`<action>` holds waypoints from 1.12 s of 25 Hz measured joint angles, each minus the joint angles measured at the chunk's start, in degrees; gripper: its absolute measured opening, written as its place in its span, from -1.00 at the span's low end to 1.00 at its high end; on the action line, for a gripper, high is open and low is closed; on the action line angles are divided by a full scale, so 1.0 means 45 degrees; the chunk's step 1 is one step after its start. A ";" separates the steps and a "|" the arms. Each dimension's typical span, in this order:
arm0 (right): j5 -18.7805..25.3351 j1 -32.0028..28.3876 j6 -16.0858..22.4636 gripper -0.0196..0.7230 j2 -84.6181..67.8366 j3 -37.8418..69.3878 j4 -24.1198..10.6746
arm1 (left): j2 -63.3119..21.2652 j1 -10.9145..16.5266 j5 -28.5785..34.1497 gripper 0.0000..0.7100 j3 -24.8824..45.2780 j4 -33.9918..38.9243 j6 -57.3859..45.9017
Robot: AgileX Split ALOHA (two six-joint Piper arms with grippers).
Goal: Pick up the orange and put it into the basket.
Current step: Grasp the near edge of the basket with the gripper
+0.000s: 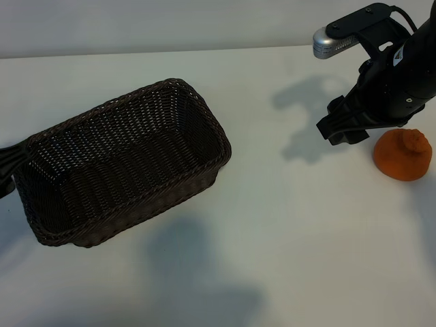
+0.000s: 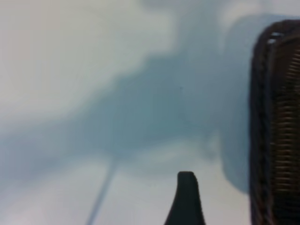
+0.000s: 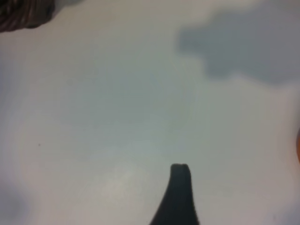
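Orange (image 1: 402, 156): sitting on counter (image 1: 286, 231) just beside right end effector (image 1: 340, 133), ungrasped. Right end effector hovering, fingers spread, holding nothing, likely lining up for pick. Basket (image 1: 204, 109): standing well apart, mouth upward, awaiting drop. Left end effector (image 1: 8, 167): moving slowly, open beside basket's far end.

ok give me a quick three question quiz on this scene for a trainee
1. True or false: the orange already lies inside the basket.
2. Which tool is nearer the orange? A) the left tool at the basket's end B) the right tool just beside the fruit
3. Fill in: the orange sits on the white ____, apart from the basket.

Key
1. False: the basket holds nothing and the orange rests on the table at the exterior view's right edge.
2. B: the right tool hangs open next to the orange, not gripping it.
3. table
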 joint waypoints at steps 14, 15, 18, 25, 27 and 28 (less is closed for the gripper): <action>0.0067 0.0000 0.0000 0.66 0.0000 0.0000 0.0000 | 0.0211 0.2782 -0.1775 0.59 0.0000 -0.2416 0.2643; 0.0067 0.0000 0.0000 0.66 0.0000 0.0000 0.0000 | 0.0254 0.3076 -0.1944 0.59 0.0000 -0.2674 0.2940; 0.0080 0.0000 0.0000 0.66 0.0000 0.0000 0.0000 | 0.0529 0.3629 -0.2138 0.58 0.0000 -0.3240 0.3627; 0.0080 0.0000 0.0000 0.66 0.0000 0.0000 0.0000 | 0.1581 0.3767 -0.2843 0.58 0.0000 -0.3950 0.4257; 0.0080 0.0000 0.0000 0.66 0.0000 0.0000 0.0000 | 0.1795 0.3767 -0.3094 0.58 0.0000 -0.4124 0.4386; 0.0080 0.0000 0.0000 0.66 0.0000 0.0000 0.0000 | 0.1852 0.3767 -0.3152 0.58 0.0000 -0.4151 0.4430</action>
